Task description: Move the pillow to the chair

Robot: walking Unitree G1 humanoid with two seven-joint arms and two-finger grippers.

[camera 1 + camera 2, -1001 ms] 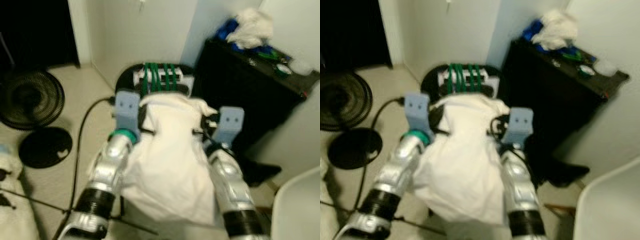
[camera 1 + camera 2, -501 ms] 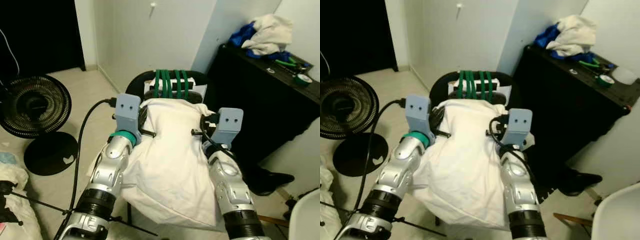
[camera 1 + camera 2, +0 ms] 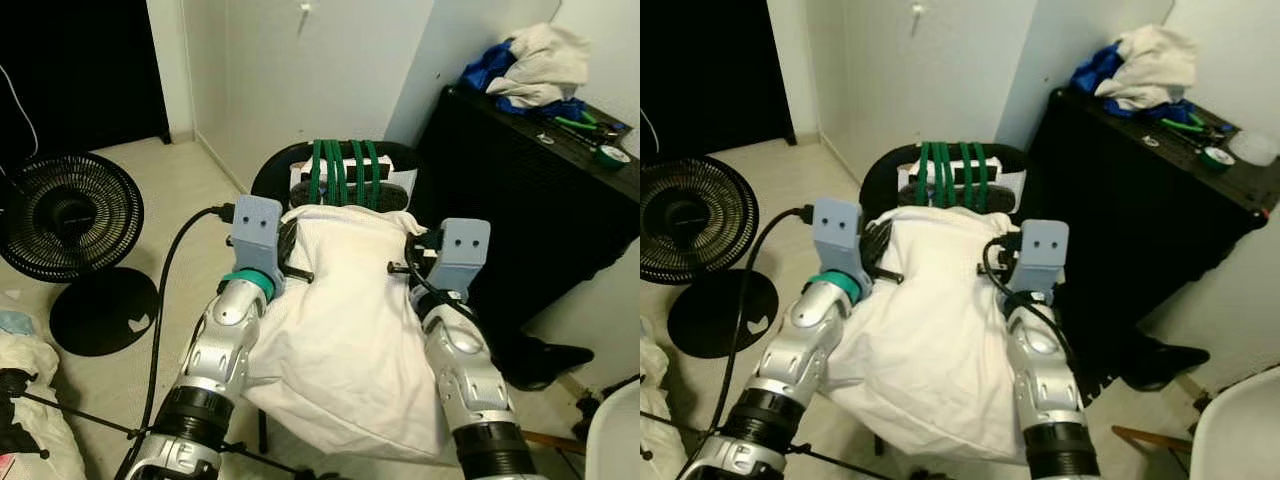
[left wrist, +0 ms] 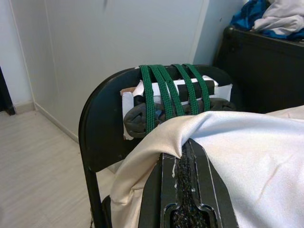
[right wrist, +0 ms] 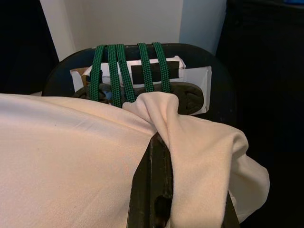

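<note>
Since the frame a second ago the blur has cleared and my camera has swung, so the black folding chair (image 3: 345, 165) now sits sharp in the upper centre of the frame; the pillow itself looks carried just as it was.

At far left a black floor fan (image 3: 68, 212) stands on pale flooring, and a black cable (image 3: 165, 290) curves down beside my left arm. My left hand (image 4: 183, 164) grips the pillow's (image 3: 345, 310) left top corner; in the left wrist view its black fingers (image 4: 166, 190) are pinched together with cream fabric folded over them. The white pillow hangs between both arms in the middle of the frame, its top edge just short of the chair's back, which is wrapped in green straps (image 3: 343, 170).

My right hand (image 5: 154, 166) is likewise clamped on the right corner, cloth draped over it. I judge the two-corner hold keeps the pillow spread and off the floor while I approach. At upper right a black cabinet (image 3: 520, 190) carries crumpled clothes (image 3: 535, 60).
</note>
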